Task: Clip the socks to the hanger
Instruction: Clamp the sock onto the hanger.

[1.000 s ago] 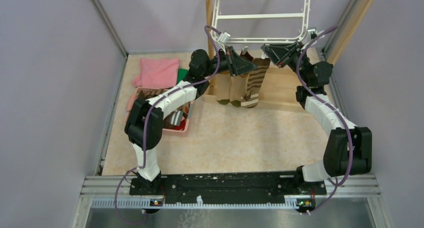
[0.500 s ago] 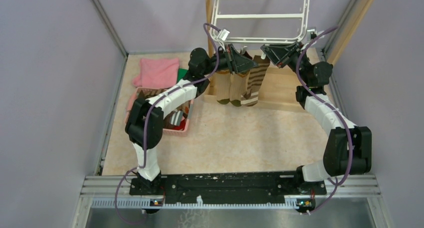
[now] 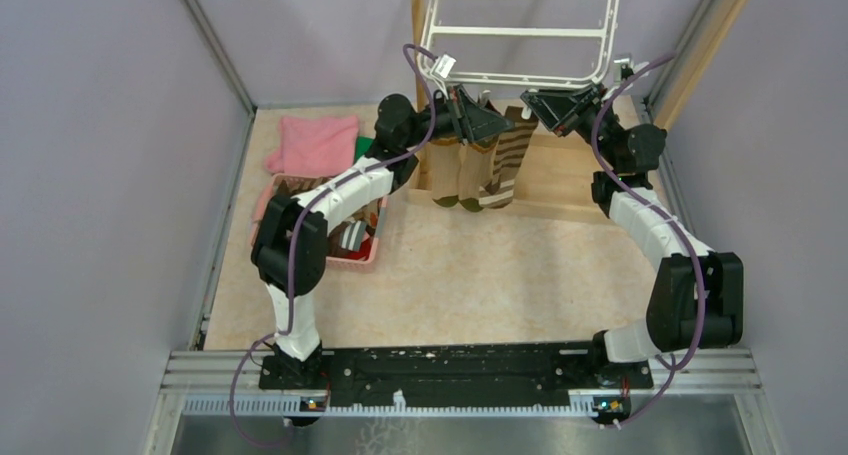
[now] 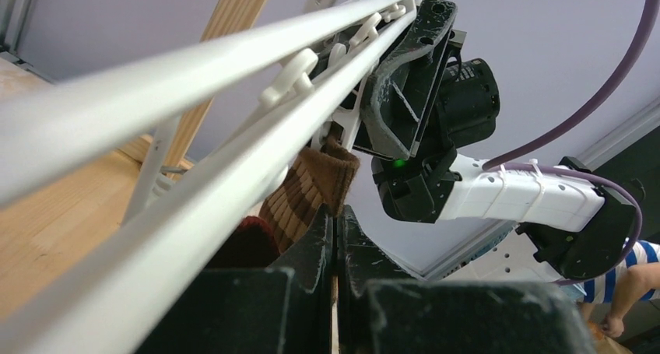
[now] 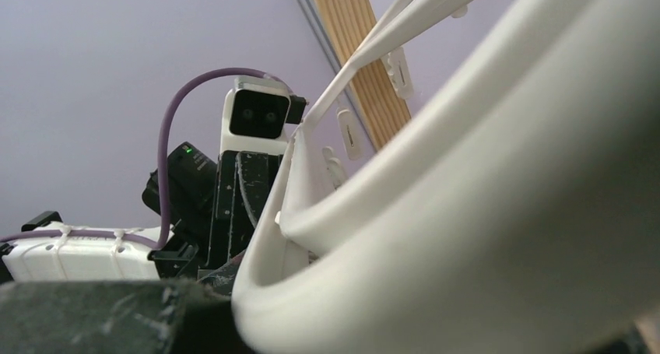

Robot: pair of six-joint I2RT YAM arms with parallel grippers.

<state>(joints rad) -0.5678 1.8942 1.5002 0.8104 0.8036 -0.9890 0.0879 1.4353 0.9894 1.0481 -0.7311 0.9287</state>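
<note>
The white hanger (image 3: 520, 75) hangs at the back, and its bars (image 4: 233, 66) cross the left wrist view. Three socks hang below its near edge: two tan ones (image 3: 460, 170) and a brown-and-cream sock (image 3: 512, 155). My left gripper (image 3: 505, 125) is shut on the cuff of the brown-and-cream sock (image 4: 311, 184), with its fingertips (image 4: 336, 212) just under the hanger's rail. My right gripper (image 3: 530, 99) is shut on a white clip just under the hanger's near rim (image 5: 436, 214), which fills its view above one dark finger (image 5: 86, 315). A dark red sock (image 4: 245, 241) shows beside the left finger.
A pink basket (image 3: 368, 255) holding more socks stands at the left, with a pink cloth (image 3: 315, 143) and a green cloth (image 3: 365, 151) behind it. Wooden posts (image 3: 418, 35) and a wooden base (image 3: 575, 180) frame the hanger. Purple walls close in on both sides.
My left gripper has risen slightly toward the hanger's rail with the sock cuff in it. The right arm has stayed put.
</note>
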